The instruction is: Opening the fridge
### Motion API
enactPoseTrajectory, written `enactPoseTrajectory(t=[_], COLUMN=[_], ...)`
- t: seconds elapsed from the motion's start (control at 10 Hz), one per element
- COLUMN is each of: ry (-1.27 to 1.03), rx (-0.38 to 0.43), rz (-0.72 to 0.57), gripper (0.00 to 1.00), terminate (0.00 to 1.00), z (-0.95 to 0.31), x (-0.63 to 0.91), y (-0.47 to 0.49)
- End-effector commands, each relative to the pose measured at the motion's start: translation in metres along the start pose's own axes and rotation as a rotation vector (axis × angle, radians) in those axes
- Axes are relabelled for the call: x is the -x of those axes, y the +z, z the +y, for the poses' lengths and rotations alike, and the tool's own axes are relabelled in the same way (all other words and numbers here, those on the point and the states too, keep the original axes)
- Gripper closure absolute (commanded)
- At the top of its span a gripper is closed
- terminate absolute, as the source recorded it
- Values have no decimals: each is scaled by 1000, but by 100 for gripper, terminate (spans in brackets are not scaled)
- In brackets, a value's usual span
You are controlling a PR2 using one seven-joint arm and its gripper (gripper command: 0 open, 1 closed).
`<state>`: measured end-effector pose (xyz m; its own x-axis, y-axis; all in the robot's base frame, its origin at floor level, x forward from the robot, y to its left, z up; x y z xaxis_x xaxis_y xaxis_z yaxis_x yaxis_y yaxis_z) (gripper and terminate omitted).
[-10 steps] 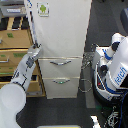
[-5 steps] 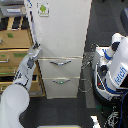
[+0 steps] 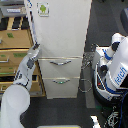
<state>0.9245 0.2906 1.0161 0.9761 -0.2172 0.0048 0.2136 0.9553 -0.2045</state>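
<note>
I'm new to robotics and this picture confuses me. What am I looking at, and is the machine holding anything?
This is one view from a camera off the arm, looking at a kitchen-like corner. The tall white fridge stands in the middle, with two lower drawers that have curved handles. A white robot arm reaches up from the lower left; its gripper is at the left edge of the big upper door. The picture is too coarse to tell whether it grips anything. The tan wooden cabinet stands behind the arm, and a second robot is on the right.
</note>
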Motion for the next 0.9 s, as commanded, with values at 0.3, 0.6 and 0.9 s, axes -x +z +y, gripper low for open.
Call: enactPoseTrajectory(t=[0.3,0.6,0.9], ry=[-40,-208,-267], rx=[19,-31,-66], rz=[11,-32,-41], gripper=[100,100,100], terminate=[0,0,0], z=[-23,-93,-110], x=[35,125,201], y=[-26,10,34])
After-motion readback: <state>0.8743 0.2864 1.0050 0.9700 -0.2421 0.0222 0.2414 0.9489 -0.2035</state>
